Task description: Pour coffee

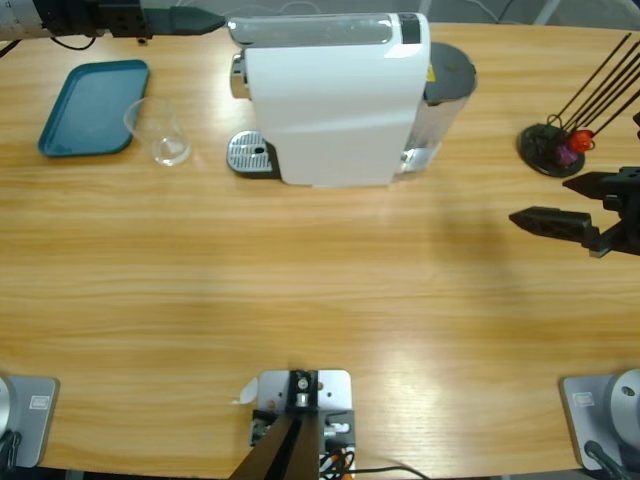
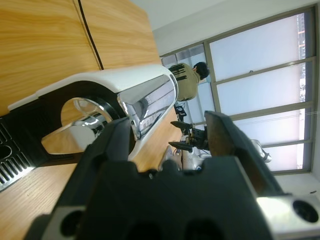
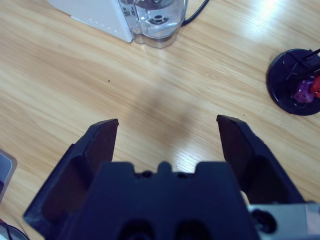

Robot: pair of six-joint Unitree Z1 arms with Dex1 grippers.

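From high above, a big white coffee machine [image 1: 335, 100] stands on the long wooden table [image 1: 300, 280], up near twelve o'clock. Its silver drip tray [image 1: 250, 155] sticks out at its nine o'clock side, and nothing sits on that tray. A small clear glass [image 1: 160, 133] stands farther toward nine o'clock, just beside a flat teal tray [image 1: 93, 107], and no brown coffee can be seen in the glass. At about two o'clock on the table there is a round black stand [image 1: 550, 150] with thin dark rods leaning out of it and small red and purple bits on it. The right gripper [image 1: 540, 220] comes in from the three o'clock edge, below the stand. The left gripper [image 1: 205, 19] pokes in at the top, near eleven o'clock, and from up here you cannot tell how its jaws stand. In the left wrist view, the left gripper [image 2: 170, 135] has its two black jaws spread wide with nothing between them, and it looks at the black and chrome front of the machine and the grille of the drip tray at nine o'clock. Far behind, a person [image 2: 189, 80] stands by big windows. In the right wrist view, the right gripper [image 3: 167, 122] is also spread wide and holds nothing, hanging over bare wood. The machine's clear water tank [image 3: 157, 20] is at twelve o'clock and the black stand at two o'clock.
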